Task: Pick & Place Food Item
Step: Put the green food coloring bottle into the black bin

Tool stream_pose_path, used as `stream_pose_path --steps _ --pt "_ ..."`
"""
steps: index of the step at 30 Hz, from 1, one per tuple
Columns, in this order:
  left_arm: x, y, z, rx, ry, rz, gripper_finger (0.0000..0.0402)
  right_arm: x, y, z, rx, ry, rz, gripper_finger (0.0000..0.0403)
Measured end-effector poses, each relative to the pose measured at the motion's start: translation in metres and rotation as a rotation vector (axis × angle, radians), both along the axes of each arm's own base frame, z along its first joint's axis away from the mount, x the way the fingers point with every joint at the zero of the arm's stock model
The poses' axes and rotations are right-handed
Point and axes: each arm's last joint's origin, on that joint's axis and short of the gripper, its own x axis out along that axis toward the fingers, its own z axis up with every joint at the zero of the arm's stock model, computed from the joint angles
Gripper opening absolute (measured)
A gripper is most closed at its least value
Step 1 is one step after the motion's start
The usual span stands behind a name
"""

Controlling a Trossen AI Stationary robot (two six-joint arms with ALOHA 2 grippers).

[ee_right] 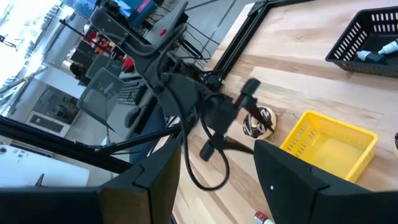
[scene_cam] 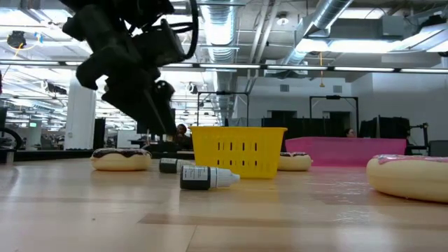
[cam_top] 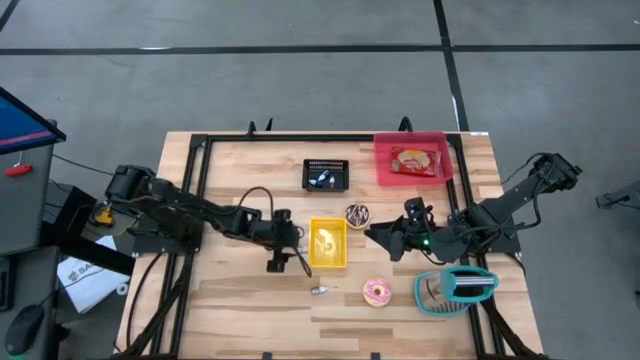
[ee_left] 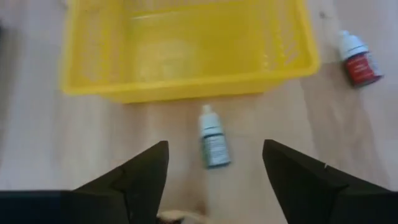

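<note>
**Inspector A:** Status of the left gripper (ee_left: 214,180)?

**Inspector B:** Fingers stand well apart and hold nothing. It hangs low over the wooden table (cam_top: 230,300), just beside the yellow basket (cam_top: 328,243). Between its fingers, on the boards, lies a small dropper bottle (ee_left: 214,138), on its side and close to the basket's wall. A second bottle with a red label (ee_left: 359,61) lies farther off.

**Inspector A:** And the right gripper (cam_top: 378,236)?

**Inspector B:** Fingers apart, empty, waiting on the far side of the basket from the left one, near the chocolate-sprinkled donut (cam_top: 357,214).

**Inspector A:** The food items?

**Inspector B:** The pink-frosted donut (cam_top: 378,292) rests on the table toward the near edge, untouched. A packaged item sits in the pink tray (cam_top: 385,172).

**Inspector A:** Step in hand?

**Inspector B:** In my judgement, no food is gripped; the pick is not yet made. Which item is meant, I cannot tell.

**Inspector A:** Next move requires?

**Inspector B:** Lining open fingers squarely over the chosen item, descending, then closing gently, since a donut would likely squash.
</note>
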Motion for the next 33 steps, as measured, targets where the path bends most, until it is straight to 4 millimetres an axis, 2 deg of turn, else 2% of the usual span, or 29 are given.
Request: stream_pose_path --steps 4,9,26,33 --pt "0.004 -0.004 -0.008 -0.073 0.01 0.004 0.0262 0.0 0.0 0.0 0.01 -0.004 -0.006 0.0196" --pt "0.008 -0.01 -0.016 -0.078 0.006 0.001 0.0241 0.0 0.0 0.0 0.013 -0.002 -0.01 0.0196" --pt "0.019 0.002 -0.045 -0.081 0.054 0.072 0.0191 -0.002 -0.001 -0.001 0.016 0.013 -0.002 0.0196" --pt "0.02 0.002 -0.047 -0.068 0.05 0.098 0.0133 -0.002 -0.001 -0.001 0.021 0.02 0.013 0.0196"
